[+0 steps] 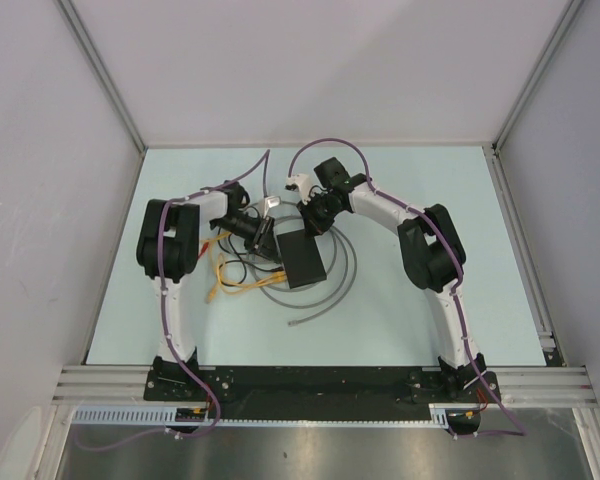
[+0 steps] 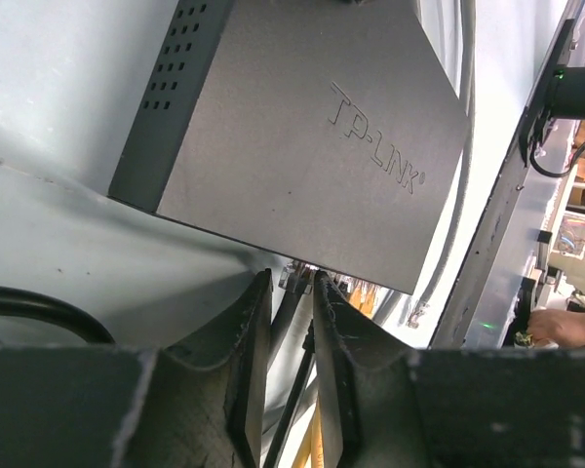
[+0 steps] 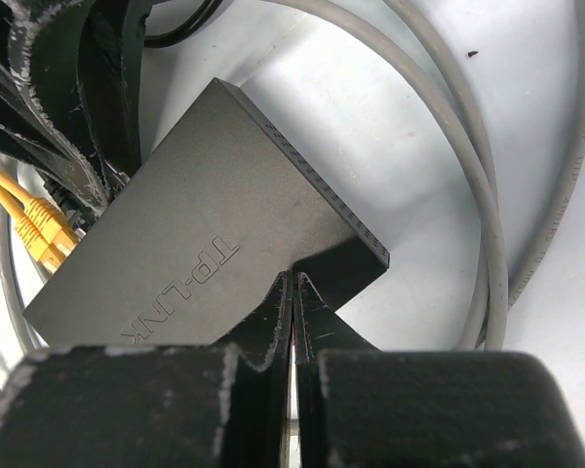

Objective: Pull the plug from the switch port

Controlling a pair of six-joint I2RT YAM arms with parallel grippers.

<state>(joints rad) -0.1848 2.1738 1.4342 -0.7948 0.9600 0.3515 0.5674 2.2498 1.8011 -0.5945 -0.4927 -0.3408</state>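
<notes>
The switch (image 1: 302,260) is a flat black TP-LINK box lying on the table between the arms. In the left wrist view the switch (image 2: 302,136) fills the upper frame. My left gripper (image 2: 292,280) is at its port edge, jaws closed narrowly on a clear plug (image 2: 295,274) with a grey lead that sits in a port. In the top view the left gripper (image 1: 269,240) is at the middle of the switch's left side. My right gripper (image 3: 293,277) is shut and empty, tips resting on the switch's top (image 3: 195,244); it shows in the top view (image 1: 307,232) too.
Yellow cables (image 3: 34,219) with yellow plugs run by the port side, and yellow cable (image 1: 230,283) lies left of the switch. A grey cable (image 1: 332,290) loops around the switch's right and near sides. A black cable (image 2: 39,312) lies at the left.
</notes>
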